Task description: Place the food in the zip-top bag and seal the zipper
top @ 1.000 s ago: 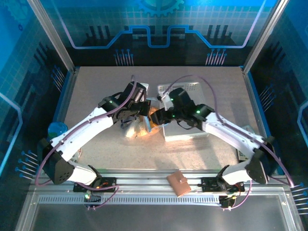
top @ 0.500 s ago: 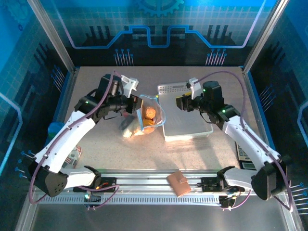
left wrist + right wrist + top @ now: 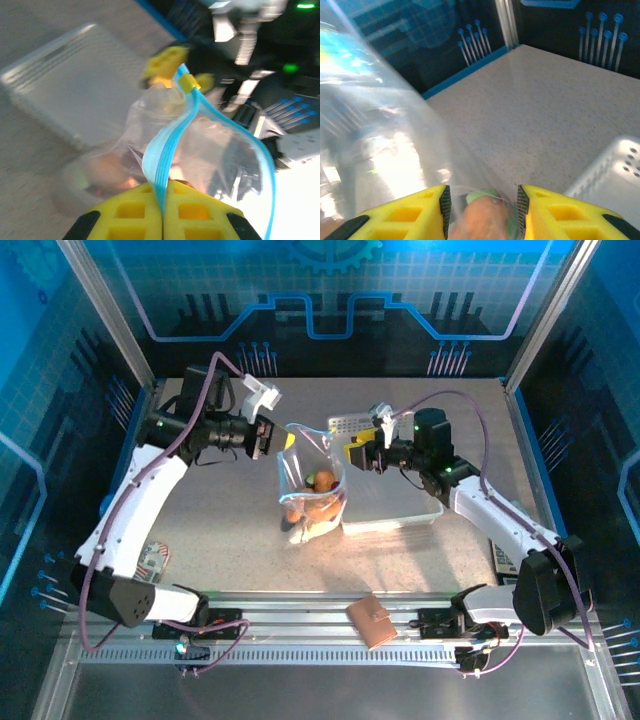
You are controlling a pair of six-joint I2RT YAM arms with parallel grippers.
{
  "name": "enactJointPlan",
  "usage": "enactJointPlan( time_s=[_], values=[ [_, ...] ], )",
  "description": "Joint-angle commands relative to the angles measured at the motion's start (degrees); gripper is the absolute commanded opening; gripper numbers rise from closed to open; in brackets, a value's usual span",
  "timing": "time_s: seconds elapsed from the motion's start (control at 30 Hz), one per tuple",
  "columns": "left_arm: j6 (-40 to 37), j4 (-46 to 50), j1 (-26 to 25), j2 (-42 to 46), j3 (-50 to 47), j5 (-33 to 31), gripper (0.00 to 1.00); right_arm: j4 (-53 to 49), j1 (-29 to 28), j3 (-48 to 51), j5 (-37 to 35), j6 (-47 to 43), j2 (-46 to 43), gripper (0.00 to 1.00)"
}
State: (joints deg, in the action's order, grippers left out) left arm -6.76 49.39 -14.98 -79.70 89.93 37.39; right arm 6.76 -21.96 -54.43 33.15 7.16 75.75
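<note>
The clear zip-top bag hangs upright above the table between both arms. Food sits in its lower part: an orange piece and pale pieces near the bottom. My left gripper holds the bag's left top corner. In the left wrist view, that gripper is shut on the light-blue zipper, whose two strips part further along. My right gripper is at the bag's right edge. Its jaws stand apart and empty before the plastic film, with a tan and green food piece showing through.
The white perforated basket lies just right of the bag, under my right arm. A brown wallet rests on the near rail. A small striped object lies at the left and a dark flat device at the right edge.
Both arms have pulled back and apart, and the bag has risen from the table to hang between them. My right jaws have narrowed, empty, beside the bag's edge.
</note>
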Motion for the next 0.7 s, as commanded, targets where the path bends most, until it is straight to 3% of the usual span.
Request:
enactJointPlan(
  time_s=[0.0, 0.17, 0.33, 0.43, 0.6, 0.67],
  values=[
    [-3.86, 5.76, 2.52, -5.56, 1.52, -10.31, 0.09, 5.12, 0.44, 1.65, 5.52, -2.37, -2.03, 0.42],
    [-7.46, 9.83, 2.94, -13.07, 3.48, -9.97, 0.07, 3.87, 0.42, 0.74, 4.32, -3.09, 0.46, 0.41],
    [-8.43, 7.93, 2.94, -11.17, 2.45, -10.82, 0.06, -0.82, 0.42, -1.00, -6.09, -3.22, 3.37, 0.40],
    [-9.30, 7.43, 2.94, -9.56, 2.04, -12.75, 0.06, -4.36, 0.38, -4.76, -4.86, -3.84, 6.98, 0.41],
    [-11.02, 7.24, 2.99, -7.60, 0.77, -8.28, 0.08, 3.48, 2.64, -4.87, 1.96, -0.82, 11.52, 0.35],
    [-11.51, 7.54, 2.94, -7.37, 0.62, -7.36, 0.08, 2.10, 3.44, -5.85, -0.17, -0.21, 12.51, 0.33]
  ],
)
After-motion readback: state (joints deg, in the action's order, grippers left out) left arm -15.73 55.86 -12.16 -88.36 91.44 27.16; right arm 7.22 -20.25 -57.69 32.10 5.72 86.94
